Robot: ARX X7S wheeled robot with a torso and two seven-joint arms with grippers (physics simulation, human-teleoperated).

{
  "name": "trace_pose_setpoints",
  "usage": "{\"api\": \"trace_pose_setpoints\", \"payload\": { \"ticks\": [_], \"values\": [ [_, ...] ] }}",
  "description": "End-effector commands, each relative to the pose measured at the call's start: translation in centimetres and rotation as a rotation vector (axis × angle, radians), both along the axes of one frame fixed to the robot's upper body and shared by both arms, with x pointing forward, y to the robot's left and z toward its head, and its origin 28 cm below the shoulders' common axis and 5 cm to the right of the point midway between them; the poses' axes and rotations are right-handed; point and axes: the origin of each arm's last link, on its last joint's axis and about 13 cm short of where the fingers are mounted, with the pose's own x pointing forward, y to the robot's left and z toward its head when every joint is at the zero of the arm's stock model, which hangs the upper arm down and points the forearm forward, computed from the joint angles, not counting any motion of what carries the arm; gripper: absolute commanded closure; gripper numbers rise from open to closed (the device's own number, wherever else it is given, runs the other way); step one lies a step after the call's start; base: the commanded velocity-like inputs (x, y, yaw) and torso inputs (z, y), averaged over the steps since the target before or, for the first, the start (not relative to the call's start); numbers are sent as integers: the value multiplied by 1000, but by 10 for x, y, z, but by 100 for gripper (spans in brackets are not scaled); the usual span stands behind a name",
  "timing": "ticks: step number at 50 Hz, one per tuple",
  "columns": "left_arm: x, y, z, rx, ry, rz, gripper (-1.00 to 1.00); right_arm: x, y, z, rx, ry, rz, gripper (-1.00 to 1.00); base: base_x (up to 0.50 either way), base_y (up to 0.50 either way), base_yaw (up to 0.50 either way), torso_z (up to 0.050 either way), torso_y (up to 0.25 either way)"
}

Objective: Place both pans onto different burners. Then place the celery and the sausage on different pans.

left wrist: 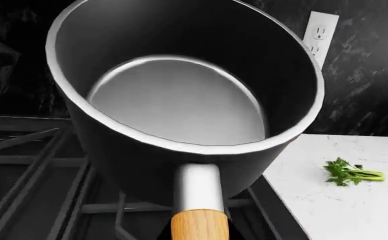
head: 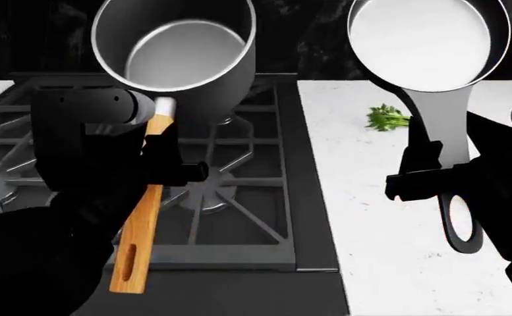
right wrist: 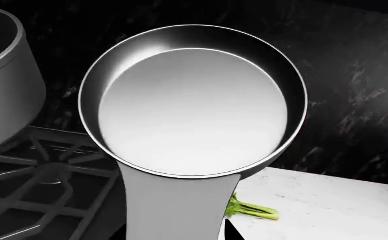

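Both end effectors, left [head: 163,164] and right [head: 423,172], are clamped on pan handles, saucepan [head: 181,56] and frying pan [head: 427,43] mid-air, so next is lowering each onto separate burners [head: 207,191].

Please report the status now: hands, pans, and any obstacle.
Left hand grips saucepan, lifted above stove. Right hand grips frying pan above counter. Celery below it.

This is a kitchen, rendered in simulation. A dark gas stove top [head: 308,197] with black cast-iron grates [head: 229,171] over round burners [head: 205,192] sits flush beside a white speckled stone worktop [head: 397,243] on its right. Behind both runs a black marbled backsplash [right wrist: 353,100] carrying a white wall socket [left wrist: 320,35]. Cookware and food fit too (a saucepan [head: 181,56], a frying pan [head: 427,39], celery [head: 386,118]).
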Motion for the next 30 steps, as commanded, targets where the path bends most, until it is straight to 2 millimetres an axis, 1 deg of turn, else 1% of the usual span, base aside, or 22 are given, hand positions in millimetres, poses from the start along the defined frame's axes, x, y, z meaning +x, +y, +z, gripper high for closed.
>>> {"api": "trace_pose_setpoints", "payload": {
  "ticks": [1, 12, 30],
  "values": [
    [1, 1, 4, -16, -26, 10, 100, 2, -4, 8, -6, -73, -32, 100, 0, 500, 0, 0, 0],
    [2, 0, 0, -31, -22, 1, 100, -5, -2, 14, -29, -78, -29, 100, 0, 500, 0, 1, 3],
    [2, -1, -2, -30, -28, -9, 100, -5, -3, 14, -29, -83, -36, 100, 0, 500, 0, 1, 2]
  ]
}}
